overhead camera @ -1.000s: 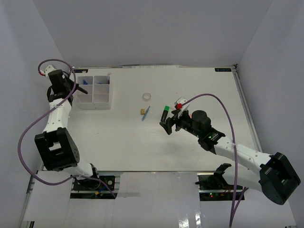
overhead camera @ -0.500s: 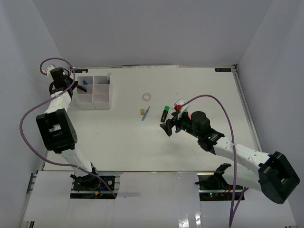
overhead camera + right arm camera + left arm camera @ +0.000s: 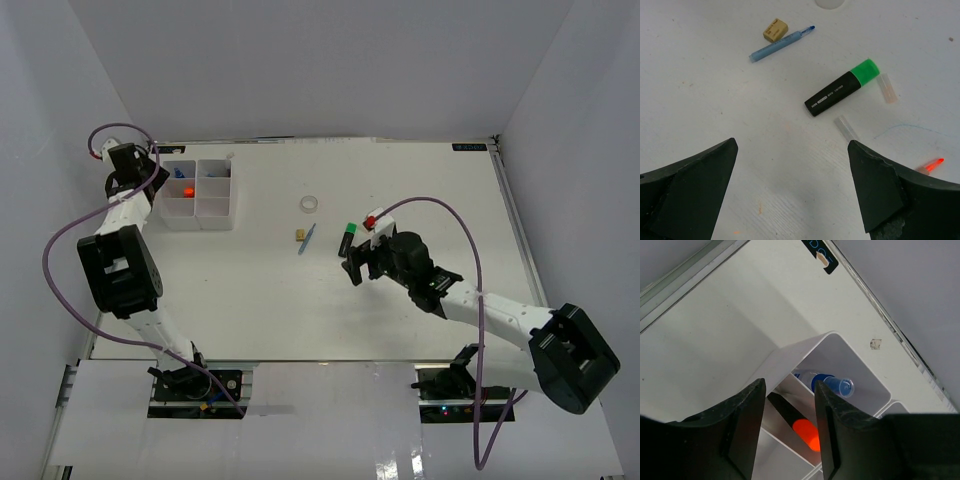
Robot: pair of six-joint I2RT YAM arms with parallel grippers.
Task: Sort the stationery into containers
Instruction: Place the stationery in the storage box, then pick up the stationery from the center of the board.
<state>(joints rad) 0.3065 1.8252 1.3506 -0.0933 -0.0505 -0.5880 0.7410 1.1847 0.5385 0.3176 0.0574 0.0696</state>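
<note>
Orange-capped highlighter: down in the organiser tray, dark barrel and bright cap laid in a left-column compartment, next to the far corner one; clamped by nothing.
Left gripper: held right over that compartment, jaws parted. The highlighter is framed in the gap between the fingers, and no grip on it is seen.
Organiser tray: translucent white, set at the far left of the table, with the left wrist just beside its far corner.
Glue bottle: blue cap, laid on its side in the far corner compartment, one divider from the orange-capped highlighter.
Right gripper: jaws spread wide and nothing caught between them; it is hung above the table right of the middle, well apart from the tray.
Green-capped highlighter: flat on the table outside the tray, just ahead of the right gripper, its cap turned away from the fingers.
Blue pen: flat on the table beyond the green-capped highlighter, lying at a slant.
Small tan piece: just beside the pen; whether the two touch cannot be told.
Tape ring: flat on the table past the pen, between the tray and the right gripper, near neither.
</note>
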